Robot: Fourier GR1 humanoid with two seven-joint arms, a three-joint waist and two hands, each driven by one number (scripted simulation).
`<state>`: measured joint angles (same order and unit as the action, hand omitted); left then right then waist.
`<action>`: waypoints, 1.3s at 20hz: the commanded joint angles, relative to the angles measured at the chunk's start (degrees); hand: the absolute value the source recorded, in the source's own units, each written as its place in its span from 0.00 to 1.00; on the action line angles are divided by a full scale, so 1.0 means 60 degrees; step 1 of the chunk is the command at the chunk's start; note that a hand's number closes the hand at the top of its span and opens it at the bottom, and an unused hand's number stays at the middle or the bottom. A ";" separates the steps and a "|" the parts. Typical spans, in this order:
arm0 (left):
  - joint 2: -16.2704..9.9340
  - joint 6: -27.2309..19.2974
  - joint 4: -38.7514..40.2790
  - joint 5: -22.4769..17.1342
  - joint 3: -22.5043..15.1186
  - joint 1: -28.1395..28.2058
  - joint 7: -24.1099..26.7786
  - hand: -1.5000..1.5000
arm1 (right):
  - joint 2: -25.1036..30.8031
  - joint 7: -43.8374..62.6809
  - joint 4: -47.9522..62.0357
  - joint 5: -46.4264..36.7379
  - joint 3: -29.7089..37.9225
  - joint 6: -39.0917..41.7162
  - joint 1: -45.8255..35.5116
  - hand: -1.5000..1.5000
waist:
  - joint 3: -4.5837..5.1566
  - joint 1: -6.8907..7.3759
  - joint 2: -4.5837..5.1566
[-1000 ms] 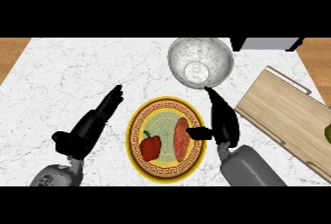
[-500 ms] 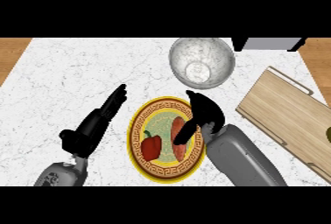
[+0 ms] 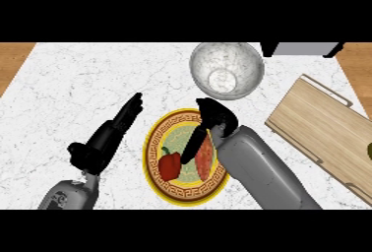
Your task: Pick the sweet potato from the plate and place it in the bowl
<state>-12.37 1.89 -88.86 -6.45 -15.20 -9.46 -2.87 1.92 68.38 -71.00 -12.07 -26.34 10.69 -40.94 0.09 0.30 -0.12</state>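
Note:
A yellow patterned plate (image 3: 154, 147) lies at the middle of the counter. On it are a red bell pepper (image 3: 170, 166) at the left and a reddish sweet potato (image 3: 205, 158) at the right. My right hand (image 3: 216, 118) hovers over the plate's far right part and covers the sweet potato's upper end. Its thumb (image 3: 193, 144) stretches down along the sweet potato's left side, and the fingers are not closed round it. A grey speckled bowl (image 3: 227, 69) stands beyond the plate. My left hand (image 3: 110, 138) rests open to the left of the plate.
A wooden cutting board (image 3: 327, 133) lies slanted at the right, with a green thing (image 3: 369, 150) at the view's right edge. A grey object (image 3: 301, 48) sits at the back right. Wooden floor shows past the counter's left corner.
My right hand has swung left from beside the plate to above the sweet potato, with its thumb now lying along it. The left hand has barely moved.

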 commanded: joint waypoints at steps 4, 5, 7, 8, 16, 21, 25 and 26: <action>-0.0013 0.0217 0.0066 -0.0076 0.0233 -0.0034 0.0014 0.50 | -0.0306 0.2216 -0.0049 0.0115 -0.0913 0.0047 -0.0118 0.00 | -0.0005 0.0003 -0.0004; 0.0146 0.0020 -0.0227 0.0117 0.0013 0.0055 -0.0196 0.50 | -0.0171 0.2020 -0.0152 -0.0261 -0.0516 0.0539 -0.0098 0.00 | -0.0009 -0.0066 -0.0018; 0.0043 0.0255 -0.0336 0.0115 -0.0093 0.0457 0.0065 0.50 | -0.0307 0.1967 0.0058 -0.0573 -0.0738 0.0157 -0.0110 0.00 | -0.0007 -0.0017 -0.0014; 0.0230 0.0090 -0.0157 0.0061 0.0055 0.0038 -0.0245 0.50 | -0.0277 0.2069 -0.0187 -0.0678 -0.0697 0.0268 -0.0189 0.00 | -0.0008 -0.0079 -0.0015; 0.0088 0.0273 -0.0574 0.0002 0.0298 0.0080 -0.0594 0.50 | -0.0310 0.1954 -0.0165 -0.1736 -0.1606 -0.0481 0.0277 0.00 | -0.0011 -0.0016 -0.0025; 0.0160 0.0298 -0.0064 0.0285 0.0280 0.0506 0.0227 0.50 | -0.0257 0.1779 -0.0187 -0.2672 -0.1642 -0.0254 0.0926 0.00 | -0.0006 -0.0117 -0.0015; 0.0079 0.0415 -0.0402 0.0175 0.0402 0.0536 -0.0006 0.50 | -0.0310 0.1940 -0.0304 -0.2807 -0.1586 -0.0271 0.1277 0.00 | -0.0009 -0.0089 -0.0025; 0.0291 0.0361 -0.0259 0.0232 0.0263 0.0237 -0.0219 0.50 | -0.0310 0.1583 0.0200 -0.2806 -0.1552 -0.0385 0.1296 0.00 | -0.0010 -0.0071 0.0002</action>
<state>-11.29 3.75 -90.54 -5.01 -13.47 -7.23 -3.07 1.09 67.53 -70.65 -27.72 -35.36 7.66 -34.19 0.04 -0.12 -0.17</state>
